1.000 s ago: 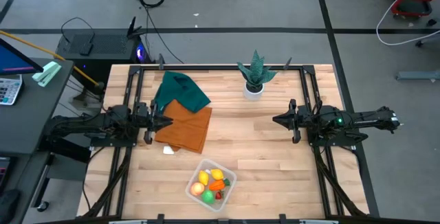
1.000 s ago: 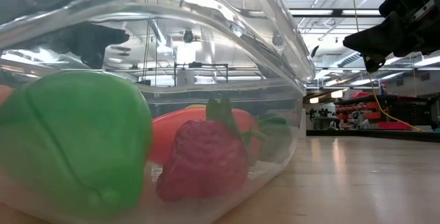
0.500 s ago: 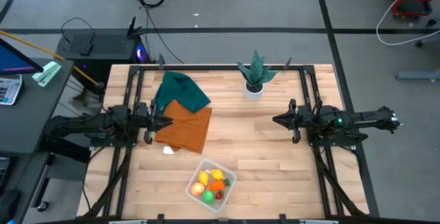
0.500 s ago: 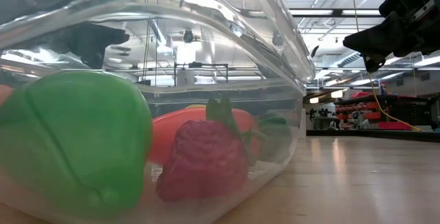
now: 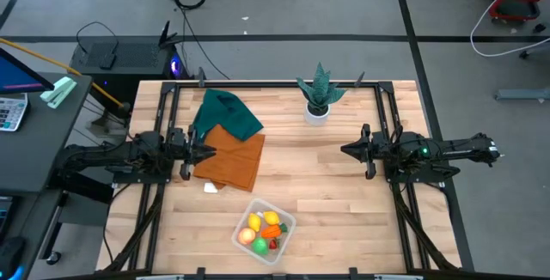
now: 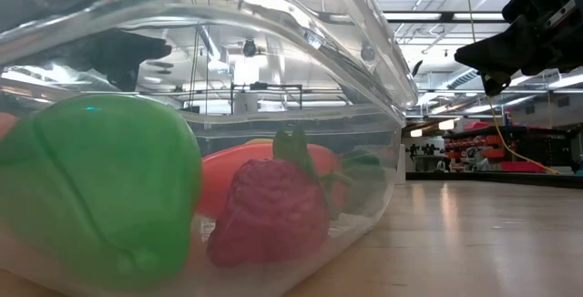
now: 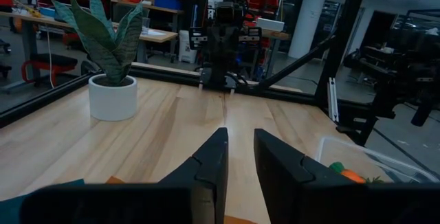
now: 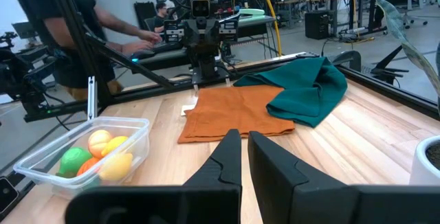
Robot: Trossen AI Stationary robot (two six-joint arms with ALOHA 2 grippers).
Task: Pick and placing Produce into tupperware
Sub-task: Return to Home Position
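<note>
The clear tupperware (image 5: 264, 230) stands near the table's front edge, between the two arms. Several pieces of produce lie in it: a yellow one (image 5: 253, 222), an orange one (image 5: 271, 220), a green one (image 6: 100, 188) and a red one (image 6: 269, 215). My left gripper (image 5: 210, 151) hangs level above the orange cloth at the table's left, pointing right. A narrow gap shows between its fingers (image 7: 240, 138) and nothing is in it. My right gripper (image 5: 345, 150) hangs level at the right, pointing left, shut on nothing (image 8: 245, 138). Both are far from the tupperware (image 8: 89, 148).
A spiky potted plant (image 5: 320, 95) stands at the far middle. A green cloth (image 5: 225, 114) lies partly over an orange cloth (image 5: 232, 157) at the left, with a small white scrap (image 5: 210, 188) beside them. A person (image 8: 69, 25) works beyond the table's left side.
</note>
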